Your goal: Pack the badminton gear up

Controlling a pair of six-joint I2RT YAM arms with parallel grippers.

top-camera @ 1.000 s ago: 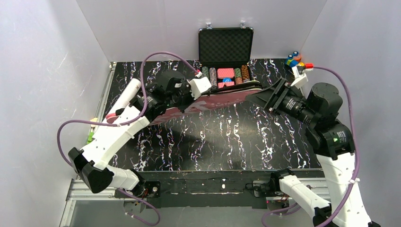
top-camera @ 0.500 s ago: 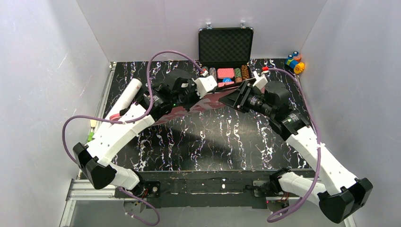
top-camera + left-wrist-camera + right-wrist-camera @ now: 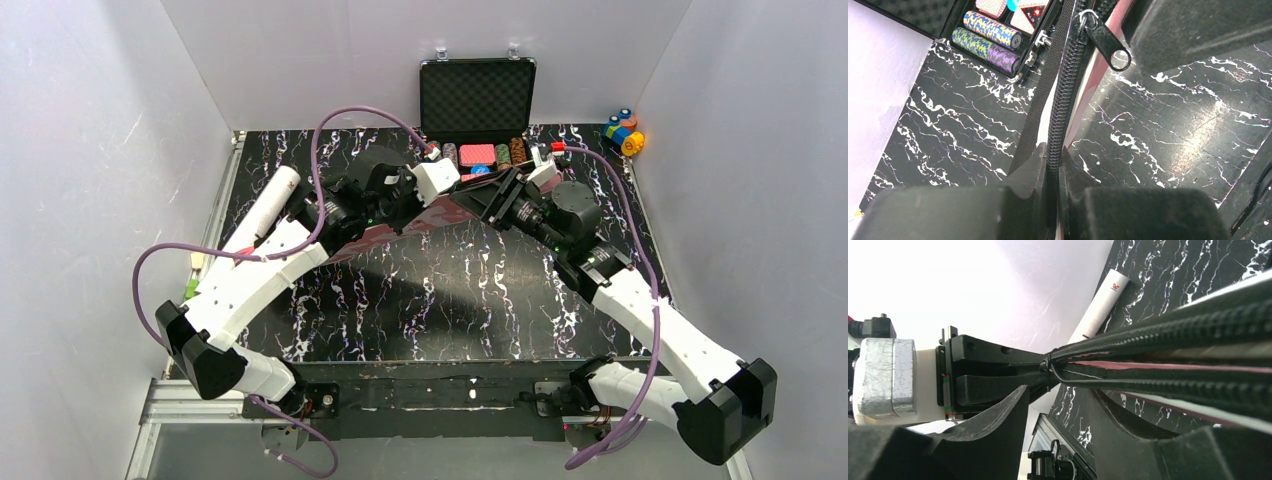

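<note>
Far left: white tube (image 3: 265, 205) lying on the tabletop (image 3: 450, 300). Next: left arm (image 3: 250, 280), elbow bent, reaching inward; left tool (image 3: 1052, 156) clamped tight on the zip edge of the pink bag (image 3: 1063, 100), which hangs slanted above the tabletop at centre. Right side: right arm (image 3: 650, 310) stretched diagonally inward; right tool (image 3: 1058, 405), jaws parted beside the bag's edge, not closed on it.
</note>
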